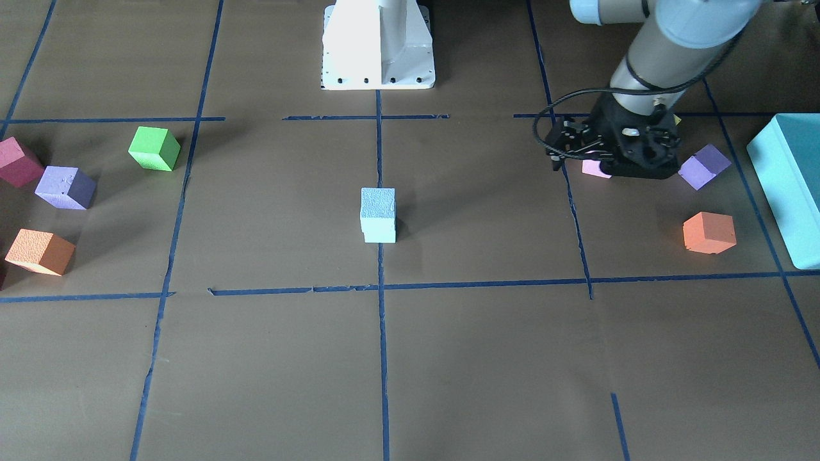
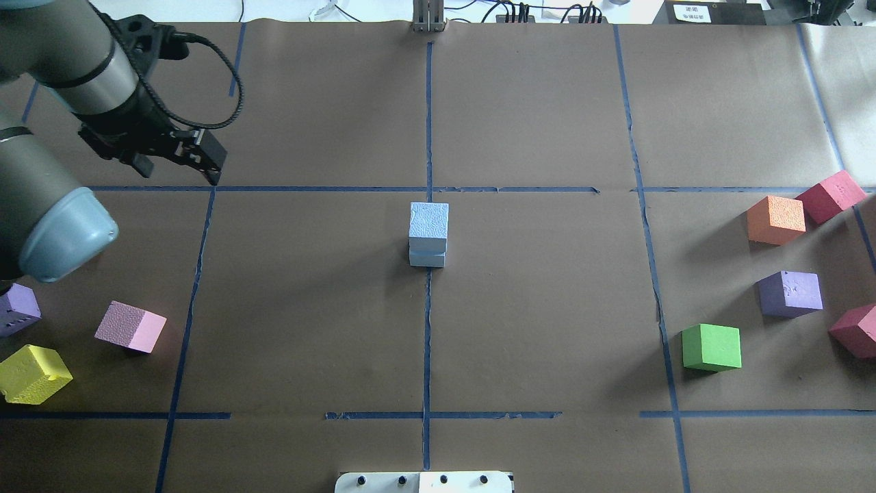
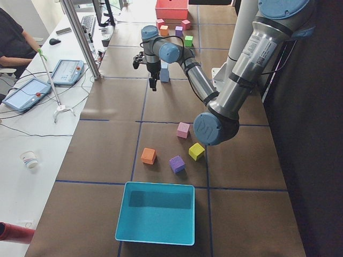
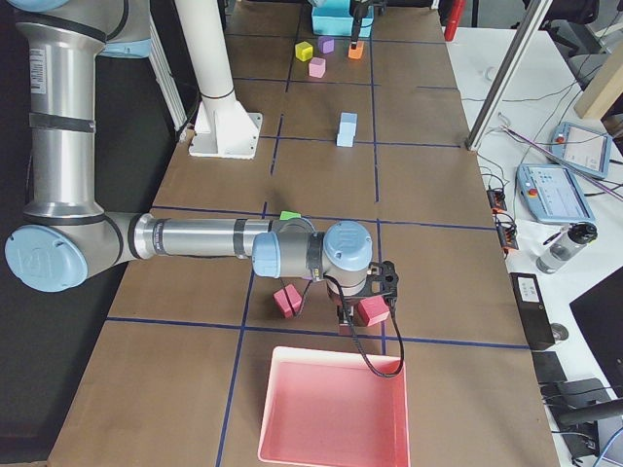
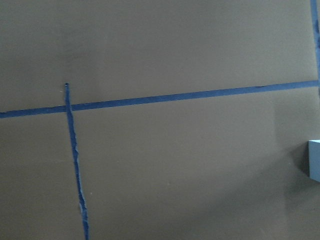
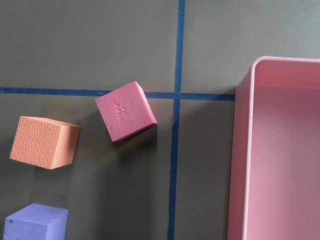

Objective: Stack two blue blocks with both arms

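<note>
Blue blocks (image 2: 429, 226) sit stacked slightly askew mid-frame; a brush from the left claw (image 2: 178, 163), which is open, could topple them.

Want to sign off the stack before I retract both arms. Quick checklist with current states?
1. Seating of upper blue block on lower blue block: ok.
2. Clearance of left gripper from the stack: ok, well apart.
3. State of left gripper, open or shut: open.
4. Clearance of right gripper from the stack: ok, far off by the pink tray.
5. State of right gripper: open.
</note>
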### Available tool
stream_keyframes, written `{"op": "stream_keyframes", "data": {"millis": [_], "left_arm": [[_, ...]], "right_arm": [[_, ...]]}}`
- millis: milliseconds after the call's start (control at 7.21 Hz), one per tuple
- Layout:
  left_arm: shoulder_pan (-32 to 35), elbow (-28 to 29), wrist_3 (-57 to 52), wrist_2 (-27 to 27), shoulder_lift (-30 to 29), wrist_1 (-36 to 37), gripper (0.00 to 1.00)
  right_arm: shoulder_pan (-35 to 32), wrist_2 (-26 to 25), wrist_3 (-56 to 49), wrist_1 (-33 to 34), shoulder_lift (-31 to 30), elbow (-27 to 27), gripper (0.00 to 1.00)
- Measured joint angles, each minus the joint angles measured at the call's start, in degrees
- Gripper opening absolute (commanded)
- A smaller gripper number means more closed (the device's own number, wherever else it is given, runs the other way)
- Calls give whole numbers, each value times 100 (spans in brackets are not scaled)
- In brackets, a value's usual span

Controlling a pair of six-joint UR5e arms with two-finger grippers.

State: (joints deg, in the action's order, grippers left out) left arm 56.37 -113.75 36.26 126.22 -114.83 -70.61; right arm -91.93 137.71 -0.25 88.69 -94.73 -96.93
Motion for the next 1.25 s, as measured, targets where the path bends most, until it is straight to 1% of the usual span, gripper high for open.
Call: {"op": "stream_keyframes", "data": {"millis": [277,416,694,971,1110,1249], "left_arm": [[1081,-76,-1515,451,933,-46,100],[1687,41,-2339,628,1340,-62,100],[2671,562,-3689,733,1966,-256,100],[3152,1371,-4131,854,2441,-1227,100],[3234,1831,-4163,960,2551,-1777,100],[3261,2138,-4138,1013,2593,-2146,100]], "right_arm": [[0,19,160,-87,-25,-8,100],[0,29,176,-94,-27,-17,100],[0,36,181,-103,-24,-31,100],[-1,37,178,-106,-15,-36,100],[-1,37,181,-106,-4,-36,100],[-1,37,183,-106,10,-36,100]]}}
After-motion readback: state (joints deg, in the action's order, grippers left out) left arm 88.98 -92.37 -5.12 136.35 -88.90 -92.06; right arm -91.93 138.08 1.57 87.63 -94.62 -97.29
